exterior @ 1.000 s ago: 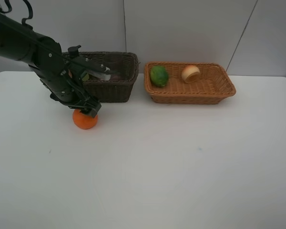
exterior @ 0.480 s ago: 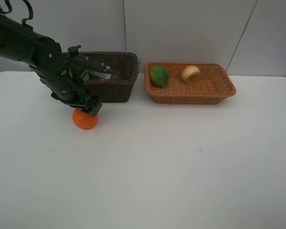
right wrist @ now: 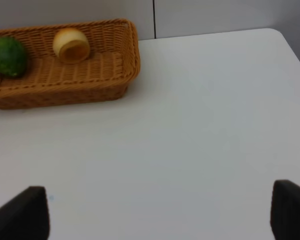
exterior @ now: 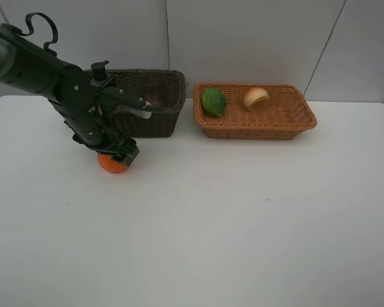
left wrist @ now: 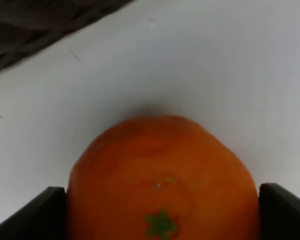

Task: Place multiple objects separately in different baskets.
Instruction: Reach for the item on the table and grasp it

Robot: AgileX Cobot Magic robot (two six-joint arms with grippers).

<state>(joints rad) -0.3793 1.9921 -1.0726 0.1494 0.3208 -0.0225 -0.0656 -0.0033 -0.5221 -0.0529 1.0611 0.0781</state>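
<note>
I'm working over a white matte table (exterior: 243, 224) against a pale panelled wall, with the light orange-tan wicker basket (exterior: 294, 121) and the dark brown wicker basket (exterior: 160, 118) at the back. My left gripper (exterior: 118, 153) is spread wide around the orange tangerine (left wrist: 160, 180) in front of the dark basket: the pick step. Next I close and lift.

Smooth matt white table (exterior: 243, 224). Coarse woven wicker on both the dark brown basket (exterior: 155, 118) and the tan basket (exterior: 256, 125). Slightly dimpled, soft-sheen skin on the tangerine (left wrist: 160, 170). Matt black plastic-looking arm (exterior: 45, 70).
</note>
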